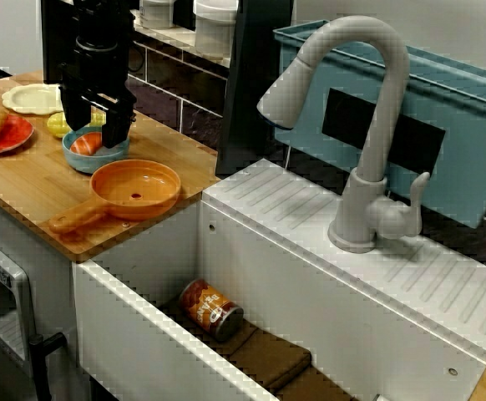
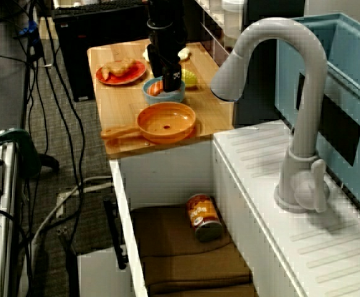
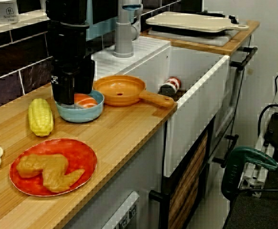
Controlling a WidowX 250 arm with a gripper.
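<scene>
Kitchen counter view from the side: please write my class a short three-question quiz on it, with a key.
1. What lies in the sink? A: a can. B: a mug. C: a spoon.
2. True or false: the orange frying pan lies upside down on the counter.
3. Fill in: the end effector hangs right over the blue ____.
Key: 1 A; 2 false, it sits right way up; 3 bowl.
</scene>
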